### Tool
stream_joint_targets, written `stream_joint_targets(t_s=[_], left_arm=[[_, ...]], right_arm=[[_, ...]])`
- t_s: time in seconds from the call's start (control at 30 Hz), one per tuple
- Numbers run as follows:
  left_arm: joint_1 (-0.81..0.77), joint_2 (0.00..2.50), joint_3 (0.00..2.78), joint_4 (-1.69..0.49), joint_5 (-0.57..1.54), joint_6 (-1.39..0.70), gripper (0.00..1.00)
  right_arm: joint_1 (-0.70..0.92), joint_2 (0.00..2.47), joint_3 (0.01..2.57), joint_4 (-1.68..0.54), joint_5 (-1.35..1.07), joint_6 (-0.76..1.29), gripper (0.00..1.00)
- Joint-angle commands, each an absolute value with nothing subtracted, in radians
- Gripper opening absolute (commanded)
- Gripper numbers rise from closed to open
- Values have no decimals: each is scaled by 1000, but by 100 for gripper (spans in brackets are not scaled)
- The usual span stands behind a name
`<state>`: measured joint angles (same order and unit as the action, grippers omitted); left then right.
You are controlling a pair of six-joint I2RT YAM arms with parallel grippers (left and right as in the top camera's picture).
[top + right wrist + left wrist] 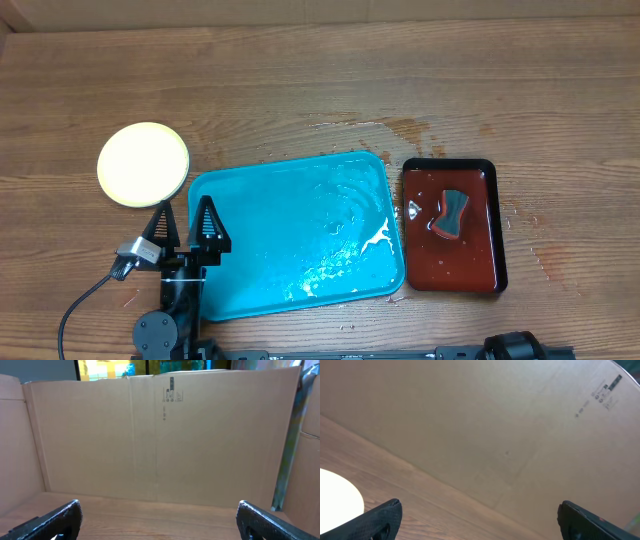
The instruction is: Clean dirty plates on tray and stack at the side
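- A robot lab test bench, not a home: plain cardboard panels wall in the wooden table.
- A robot arm with a loose cable stands at the table's near edge.

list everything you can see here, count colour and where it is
plates: one pale yellow disc showing, maybe a stack, on the table left of the tray
tray: one, turquoise, table centre, wet, no plate on it
white foam: one streak, white, by the tray's right rim
small tray: one, dark red-brown, right of the turquoise one
sponge: one, grey and red, in the small tray
water: splashes, clear, on the table behind both trays
table: one, brown wood
cardboard wall: brown, behind the table
left gripper: black, open, between plates and tray
right gripper: black, open, empty, facing the cardboard wall
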<state>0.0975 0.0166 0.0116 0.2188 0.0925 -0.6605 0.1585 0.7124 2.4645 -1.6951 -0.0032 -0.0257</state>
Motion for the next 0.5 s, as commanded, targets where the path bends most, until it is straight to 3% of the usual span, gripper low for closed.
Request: stream_joint_targets(t_s=[0.0, 0.33, 0.47], left_arm=[[89, 4, 5, 212, 43, -681, 100], [89, 4, 5, -65, -1, -681, 100], [89, 4, 5, -79, 1, -646, 100]], right_arm=[[156, 730, 2462, -1694, -2, -22, 100], [156, 730, 2462, -1694, -2, -22, 100], [156, 730, 2462, -1694, -2, -22, 100]])
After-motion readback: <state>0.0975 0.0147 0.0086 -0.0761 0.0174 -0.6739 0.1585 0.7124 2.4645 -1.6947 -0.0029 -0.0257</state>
